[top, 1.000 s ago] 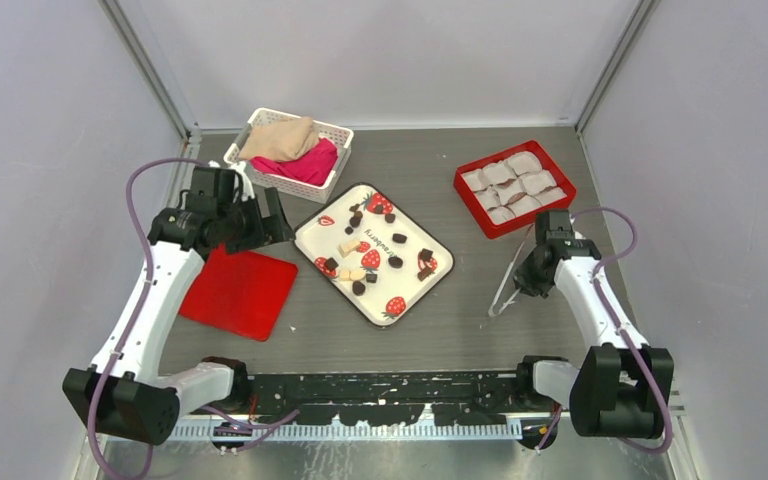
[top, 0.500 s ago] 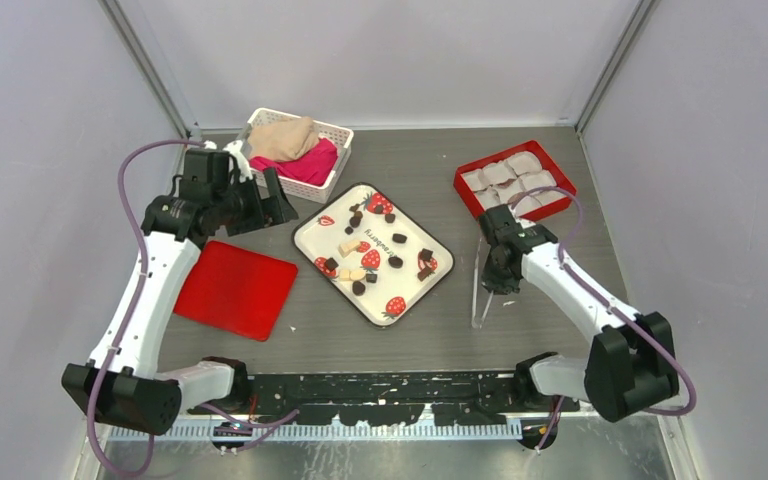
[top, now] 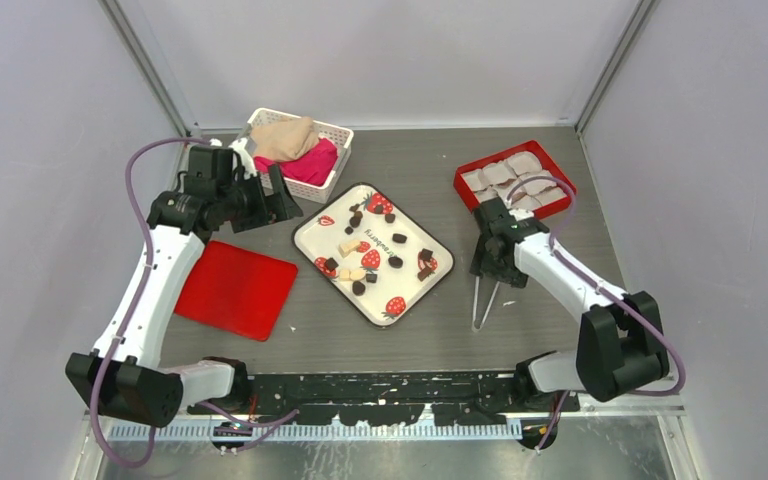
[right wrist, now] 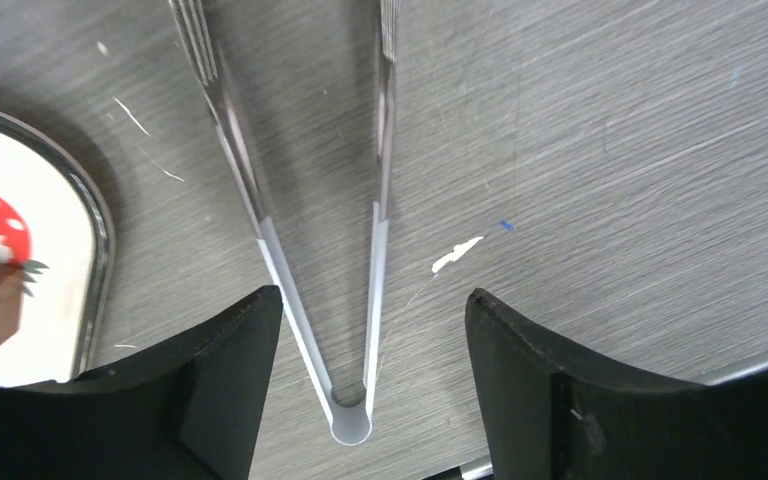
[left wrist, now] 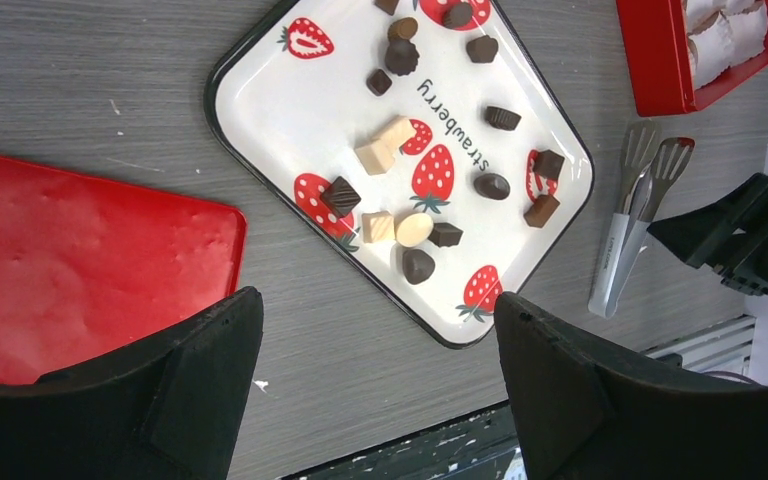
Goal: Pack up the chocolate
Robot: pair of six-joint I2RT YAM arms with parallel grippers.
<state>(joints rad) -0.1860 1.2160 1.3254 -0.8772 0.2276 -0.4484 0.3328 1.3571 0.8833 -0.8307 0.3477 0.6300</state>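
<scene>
Small dark chocolate (top: 398, 262) lumps lie scattered with a few pale pieces on the white strawberry-print tray (top: 305, 232) in the middle of the table. The left wrist view shows the same chocolate (left wrist: 418, 265) on the tray (left wrist: 280, 110). Metal tongs (top: 479, 310) lie flat on the table right of the tray. My right gripper (top: 487, 262) hovers over them, open. In its wrist view the tongs (right wrist: 350, 420) rest between the spread fingers of the right gripper (right wrist: 372, 297), touching neither. My left gripper (top: 272, 205) is open and empty near the tray's far-left corner; from the wrist, the left gripper (left wrist: 377, 298) holds nothing.
A red box (top: 476, 207) lined with white paper cups stands at the back right. A red lid (top: 237, 290) lies flat left of the tray. A white basket (top: 332, 131) of cloths sits at the back left, close to my left gripper.
My right arm swung left carrying the tongs, set them on the table beside the tray and opened its jaws, letting go. My left gripper drifted slightly toward the basket.
</scene>
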